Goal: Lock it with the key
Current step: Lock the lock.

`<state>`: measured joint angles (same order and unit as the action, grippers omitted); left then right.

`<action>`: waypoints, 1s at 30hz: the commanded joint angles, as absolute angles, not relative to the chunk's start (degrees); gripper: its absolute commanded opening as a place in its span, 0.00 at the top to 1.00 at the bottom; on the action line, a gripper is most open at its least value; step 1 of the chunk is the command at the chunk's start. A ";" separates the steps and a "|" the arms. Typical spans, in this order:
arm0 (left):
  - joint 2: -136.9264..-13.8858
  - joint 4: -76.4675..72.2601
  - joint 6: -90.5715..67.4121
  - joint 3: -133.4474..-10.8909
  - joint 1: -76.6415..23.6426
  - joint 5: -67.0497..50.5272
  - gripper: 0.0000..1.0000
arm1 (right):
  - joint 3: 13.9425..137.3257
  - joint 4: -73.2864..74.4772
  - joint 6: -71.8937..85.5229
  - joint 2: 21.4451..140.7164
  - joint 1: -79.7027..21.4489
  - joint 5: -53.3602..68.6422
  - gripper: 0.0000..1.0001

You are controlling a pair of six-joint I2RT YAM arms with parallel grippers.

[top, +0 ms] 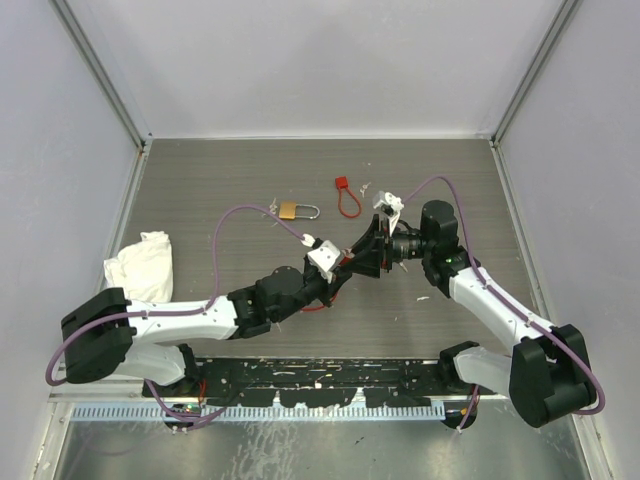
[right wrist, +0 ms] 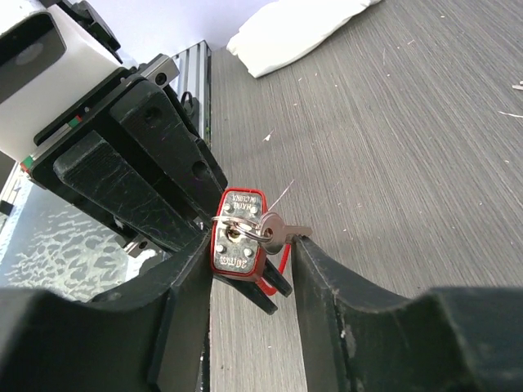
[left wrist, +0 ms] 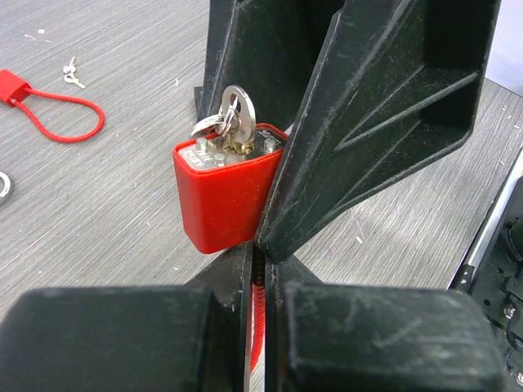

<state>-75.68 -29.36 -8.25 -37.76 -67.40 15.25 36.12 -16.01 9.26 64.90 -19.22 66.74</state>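
A red padlock (left wrist: pixel 222 200) hangs above the table between both grippers. My left gripper (left wrist: pixel 258 269) is shut on its thin red cable shackle (left wrist: pixel 257 314), which also shows under the arm (top: pixel 315 306). The key (left wrist: pixel 237 110), silver and on a ring, stands at the lock's metal keyhole face (right wrist: pixel 237 233). A silver key (right wrist: pixel 282 231) on that ring points sideways, its blade tip touching my right finger (right wrist: pixel 351 302). My right gripper (right wrist: pixel 249 261) is open, one finger on each side of the lock. I cannot tell whether a blade sits in the keyhole. The grippers meet at mid-table (top: pixel 350 262).
A brass padlock (top: pixel 298 211) and a second red cable lock (top: pixel 345 197) with tiny loose keys (left wrist: pixel 72 73) lie farther back on the grey table (top: pixel 200 190). A white cloth (top: pixel 140 265) is at the left. Walls enclose three sides.
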 commanded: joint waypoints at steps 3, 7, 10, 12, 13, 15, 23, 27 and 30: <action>-74.00 -36.21 -8.77 -38.67 -67.50 16.01 1.00 | 38.25 -16.56 8.44 64.66 -19.86 67.25 0.51; -74.26 -36.12 -8.82 -38.74 -67.48 15.83 1.00 | 38.25 -17.18 9.36 64.34 -19.85 67.38 0.52; -74.53 -35.98 -8.94 -38.84 -67.50 15.75 1.00 | 37.97 -19.20 11.37 64.29 -19.82 67.94 0.53; -74.73 -35.89 -9.05 -38.89 -67.50 15.63 1.00 | 37.55 -21.10 13.11 64.04 -19.85 68.18 0.53; -74.85 -35.90 -9.02 -38.93 -67.50 15.52 1.00 | 37.39 -21.61 13.68 63.99 -19.86 68.19 0.54; -75.22 -35.69 -9.14 -39.03 -67.54 15.47 1.00 | 37.51 -21.71 13.97 63.98 -19.86 68.04 0.54; -73.24 -33.70 -10.13 -38.24 -66.85 16.89 1.00 | 48.44 6.51 -8.40 64.85 -16.68 66.88 0.30; -69.60 -32.86 -11.20 -36.83 -65.28 15.66 1.00 | 49.12 10.56 -11.89 63.27 -13.88 70.25 0.22; -68.38 -32.23 -12.27 -36.41 -64.35 14.50 1.00 | 48.61 9.17 -10.11 62.89 -13.28 70.96 0.23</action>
